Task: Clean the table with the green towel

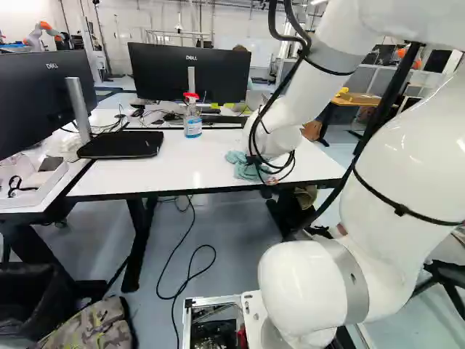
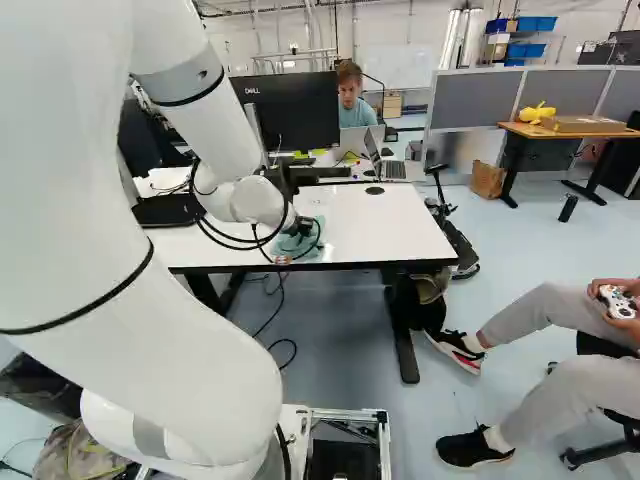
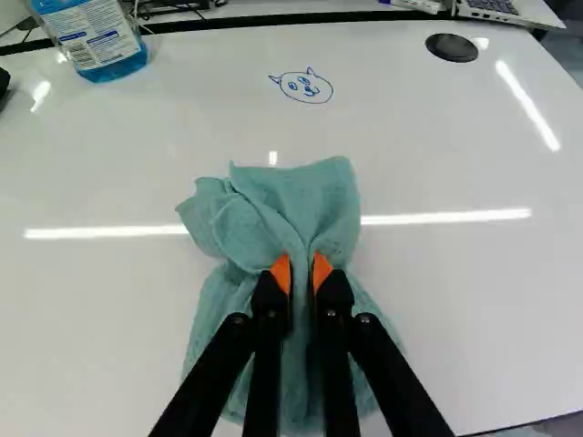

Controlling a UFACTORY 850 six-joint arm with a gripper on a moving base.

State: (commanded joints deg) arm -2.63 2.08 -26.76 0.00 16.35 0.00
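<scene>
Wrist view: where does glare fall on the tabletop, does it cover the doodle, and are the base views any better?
Wrist view: one long streak crosses the tabletop, interrupted by the towel; a slanted one lies near the black disc; neither covers the blue doodle. Left and right base views: tabletop shine looks milder.

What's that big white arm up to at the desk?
The white robot arm has a green towel pinched in its claw, down on the white table; it looks set for wiping. A small blue doodle of a face is still on the tabletop ahead of the towel, and a bottle of blue liquid stands further across.
</scene>
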